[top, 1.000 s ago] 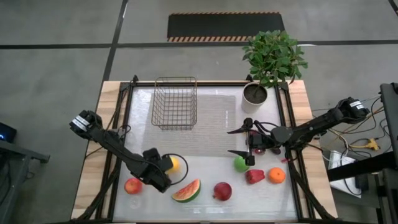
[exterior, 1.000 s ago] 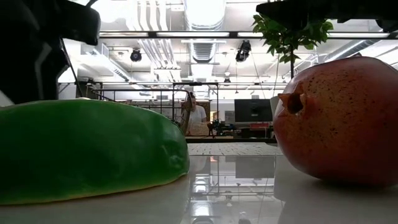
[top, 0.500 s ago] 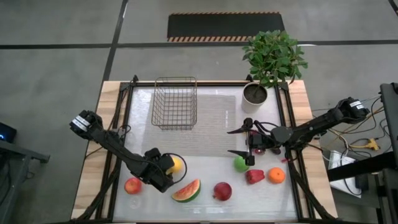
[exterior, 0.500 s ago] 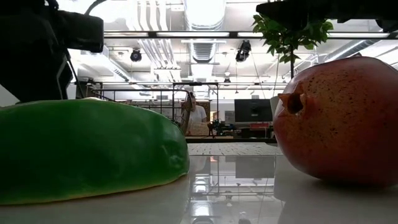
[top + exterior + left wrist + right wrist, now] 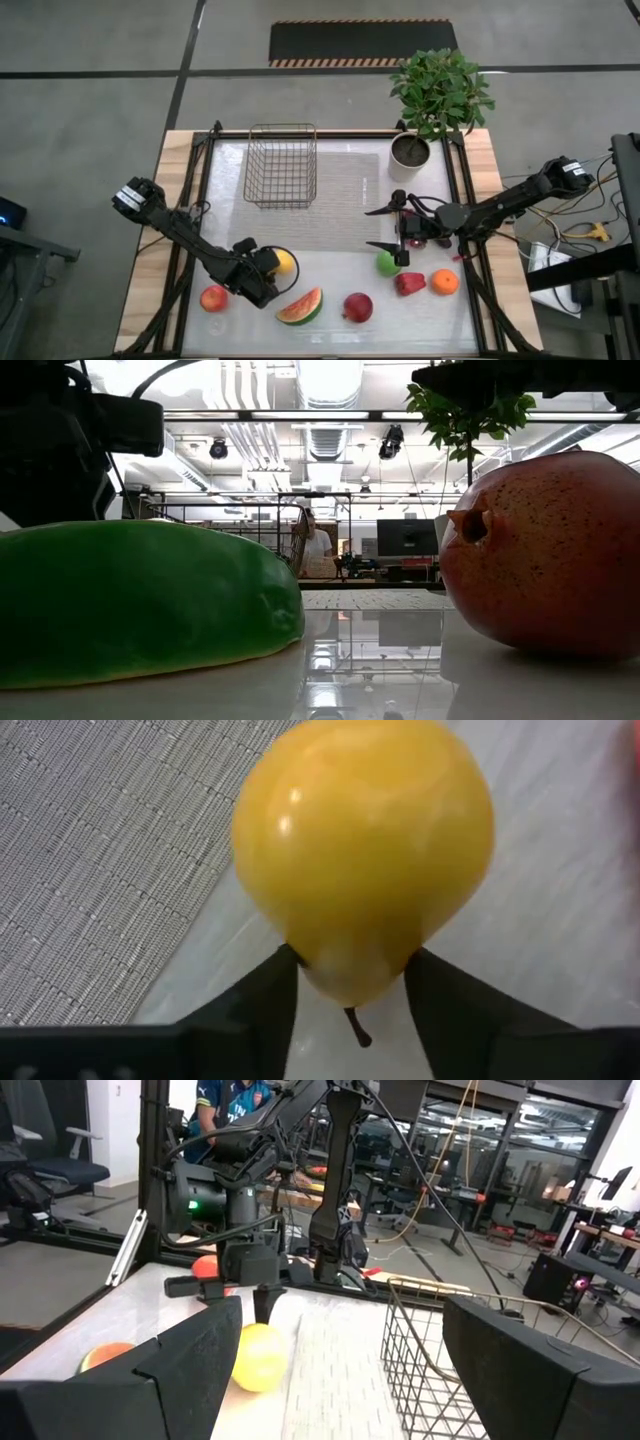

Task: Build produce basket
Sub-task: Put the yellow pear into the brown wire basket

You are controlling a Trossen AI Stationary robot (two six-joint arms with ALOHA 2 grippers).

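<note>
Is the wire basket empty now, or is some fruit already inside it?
Empty. In the high view the basket shows only its wire grid with the table beneath; every fruit, including the yellow pear, lies outside it on the table.

A potted plant with leafy green branches stands in a white pot at the far right corner of the table, whose top is pale and glossy inside a dark frame with bare wood showing along both sides. A grey woven mat lies across the middle of the table. Beyond the table, on the grey floor, lies a black mat with striped edges. In the low view a person stands far back in the room under ceiling ducts and lights, near a dark monitor.
</note>
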